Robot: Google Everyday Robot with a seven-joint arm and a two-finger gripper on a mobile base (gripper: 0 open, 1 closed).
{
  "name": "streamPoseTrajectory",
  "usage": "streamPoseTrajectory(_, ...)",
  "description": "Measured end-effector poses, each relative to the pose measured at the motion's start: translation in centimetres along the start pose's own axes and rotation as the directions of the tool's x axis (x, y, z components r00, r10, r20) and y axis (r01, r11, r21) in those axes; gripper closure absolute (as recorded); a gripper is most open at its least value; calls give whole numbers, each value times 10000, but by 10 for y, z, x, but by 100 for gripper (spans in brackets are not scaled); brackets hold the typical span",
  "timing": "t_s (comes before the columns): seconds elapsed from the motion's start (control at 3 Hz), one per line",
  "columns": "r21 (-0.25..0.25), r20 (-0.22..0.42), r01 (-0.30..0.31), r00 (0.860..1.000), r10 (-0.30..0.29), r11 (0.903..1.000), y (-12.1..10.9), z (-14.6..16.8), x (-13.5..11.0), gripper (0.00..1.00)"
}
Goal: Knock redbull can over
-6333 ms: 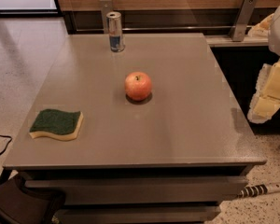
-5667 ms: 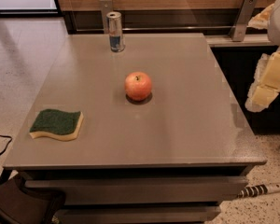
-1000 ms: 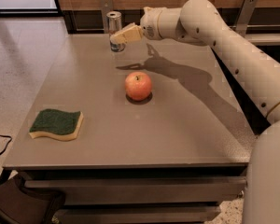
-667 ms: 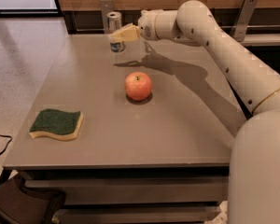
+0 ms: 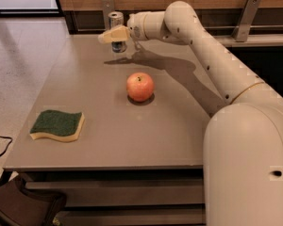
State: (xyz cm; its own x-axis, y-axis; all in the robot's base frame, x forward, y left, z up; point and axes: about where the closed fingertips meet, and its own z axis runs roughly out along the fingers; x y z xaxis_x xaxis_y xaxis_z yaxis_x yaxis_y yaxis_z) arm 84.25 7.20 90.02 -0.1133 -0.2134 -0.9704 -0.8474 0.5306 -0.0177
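The redbull can (image 5: 116, 20) stands upright at the far edge of the grey table (image 5: 132, 126), silver with blue panels. My gripper (image 5: 107, 36) reaches in from the right on the white arm (image 5: 198, 36) and lies across the can's middle, in front of it. The can's lower part shows below the fingers.
A red apple (image 5: 140, 86) sits near the table's middle. A green and yellow sponge (image 5: 57, 125) lies at the front left. A wooden wall with metal brackets (image 5: 248, 13) runs behind the table. A dark bag (image 5: 23, 210) is on the floor at the front left.
The arm has come in from the right side across the table to the can. In the last second the gripper has shifted a little further left across the can, which still stands upright.
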Motion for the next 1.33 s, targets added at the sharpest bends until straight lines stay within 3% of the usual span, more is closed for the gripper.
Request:
streamPoseTrajectory(1.0, -332, 54, 44, 10000, -42, 9994, 6, 30, 2, 80)
streamPoseTrajectory(1.33, -392, 42, 41, 10000, -39, 9992, 9, 34, 3, 100)
